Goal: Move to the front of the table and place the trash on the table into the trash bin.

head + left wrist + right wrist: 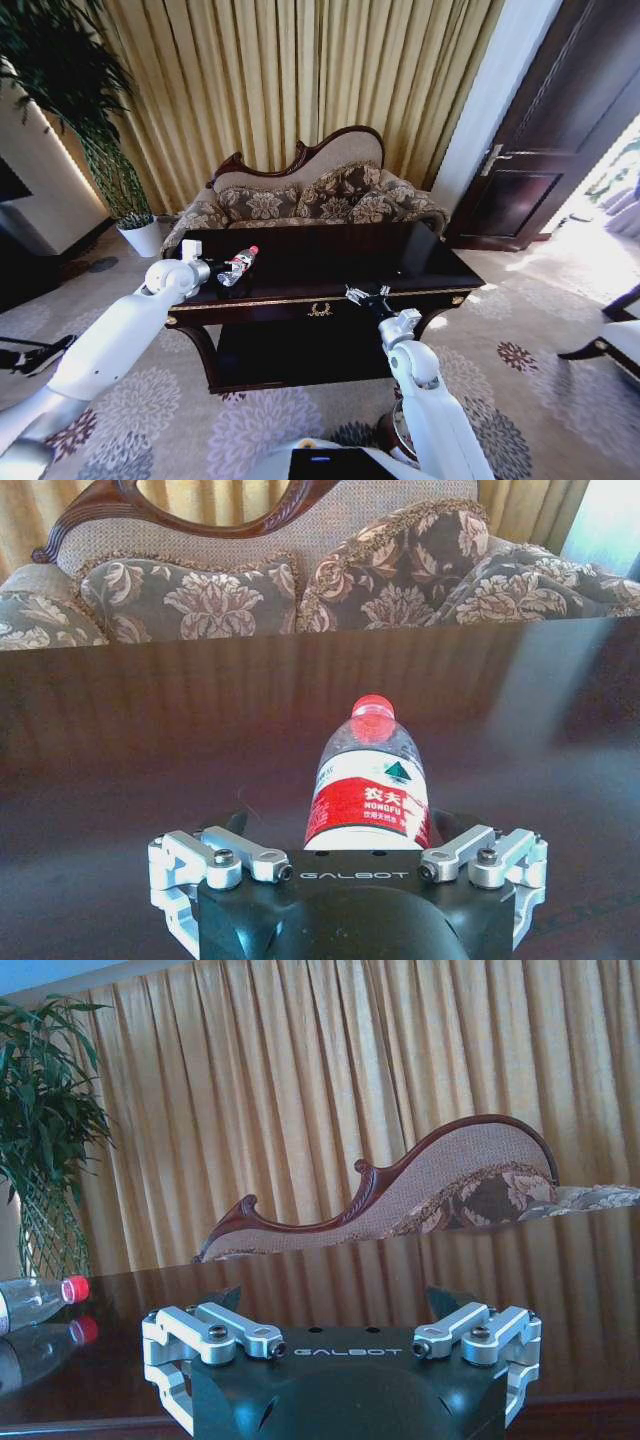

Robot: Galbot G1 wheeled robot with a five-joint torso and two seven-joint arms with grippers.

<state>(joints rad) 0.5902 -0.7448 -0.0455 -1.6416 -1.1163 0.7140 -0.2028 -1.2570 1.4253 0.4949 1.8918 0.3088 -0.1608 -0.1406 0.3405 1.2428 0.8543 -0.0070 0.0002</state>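
Note:
A small clear bottle with a red cap and red label lies on the dark glossy table, near its left front corner, cap pointing toward the sofa. My left gripper is open with the bottle's base between its fingers. From the right wrist, the bottle rests just over its own reflection. My right gripper hovers open and empty at the table's front edge near the middle. A sliver of the dark round trash bin shows on the floor, mostly hidden behind my right arm.
A carved floral sofa stands right behind the table. A potted plant is at the left, curtains behind, a dark door at the right. A chair leg is at the far right. Patterned carpet lies around the table.

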